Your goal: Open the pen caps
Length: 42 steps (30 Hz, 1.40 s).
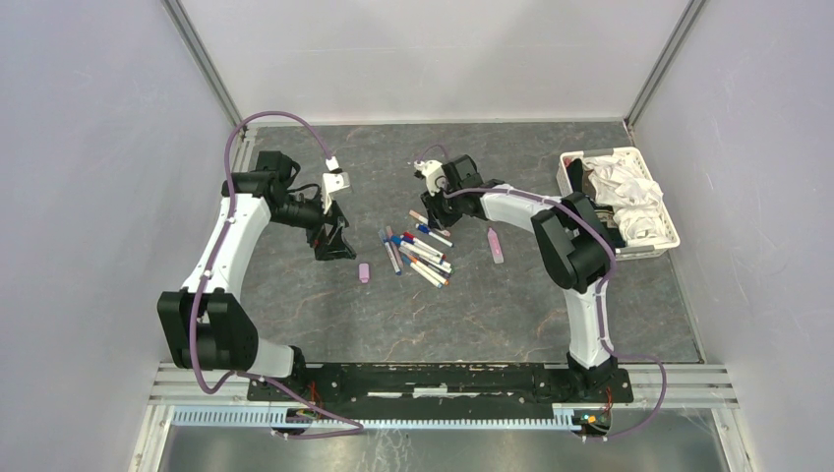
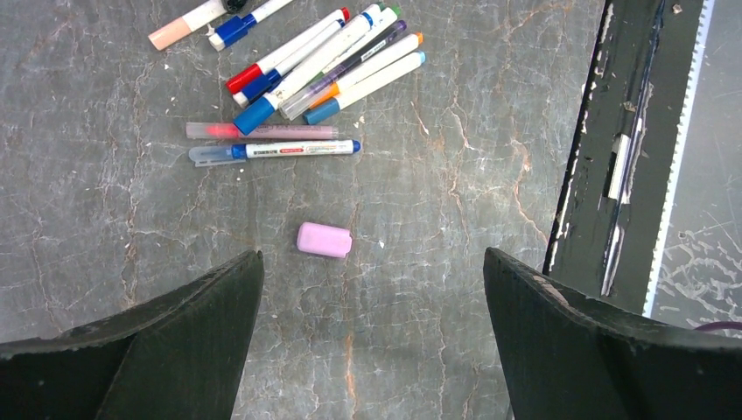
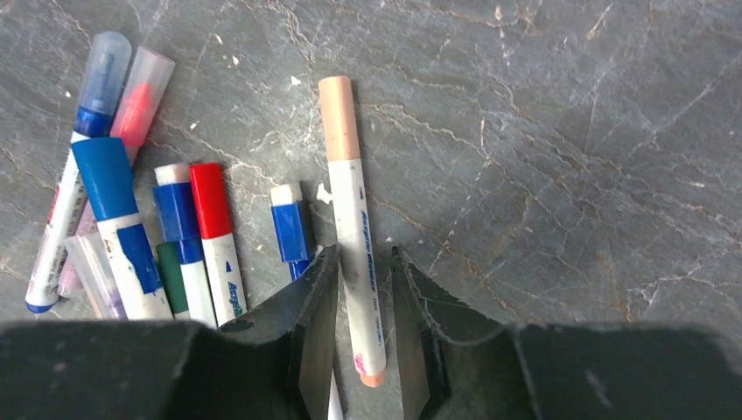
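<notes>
Left gripper (image 2: 372,252) jaws gape wide, a loose pink cap (image 2: 324,239) on the bench (image 2: 455,175) just ahead. Right gripper (image 3: 364,250) jaws straddle a peach-capped marker (image 3: 350,201), its blue lettering unreadable; whether they grip it, I can't tell.

Right end effector (image 3: 363,262) partly hides one blue-capped pen (image 3: 290,229).

Loose pink cap (image 2: 324,240) lay flat on counter (image 2: 455,227), alone, just short of pen pile (image 2: 324,66). Others seated on pens: peach cap (image 3: 338,118), red cap (image 3: 210,199), large blue cap (image 3: 105,178), two clear caps (image 3: 105,61).
</notes>
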Each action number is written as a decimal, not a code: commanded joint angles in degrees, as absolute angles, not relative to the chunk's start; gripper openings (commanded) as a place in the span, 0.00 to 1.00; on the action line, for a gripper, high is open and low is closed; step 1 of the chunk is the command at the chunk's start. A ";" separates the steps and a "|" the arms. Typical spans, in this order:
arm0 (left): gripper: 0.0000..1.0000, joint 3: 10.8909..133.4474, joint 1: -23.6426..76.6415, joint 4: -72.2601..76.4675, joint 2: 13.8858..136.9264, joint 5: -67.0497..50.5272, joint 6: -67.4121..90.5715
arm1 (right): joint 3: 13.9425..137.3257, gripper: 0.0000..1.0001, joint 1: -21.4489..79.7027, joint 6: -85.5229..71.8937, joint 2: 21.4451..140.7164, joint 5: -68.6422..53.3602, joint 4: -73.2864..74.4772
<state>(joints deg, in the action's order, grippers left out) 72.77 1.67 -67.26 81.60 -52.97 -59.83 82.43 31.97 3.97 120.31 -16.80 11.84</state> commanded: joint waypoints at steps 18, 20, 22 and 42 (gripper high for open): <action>1.00 74.33 1.58 -68.88 82.20 -55.71 -67.55 | 75.55 0.00 32.78 3.60 114.01 -14.63 9.03; 1.00 73.65 1.66 -68.90 82.23 -55.86 -70.80 | 75.45 0.00 32.77 2.82 110.59 -16.22 8.96; 1.00 72.54 1.81 -68.53 82.03 -57.41 -73.39 | 75.60 0.00 32.73 2.18 107.49 -19.15 9.05; 0.87 66.22 12.99 -60.12 75.02 -47.08 -77.66 | 80.97 0.00 41.95 -2.12 102.22 -52.11 17.28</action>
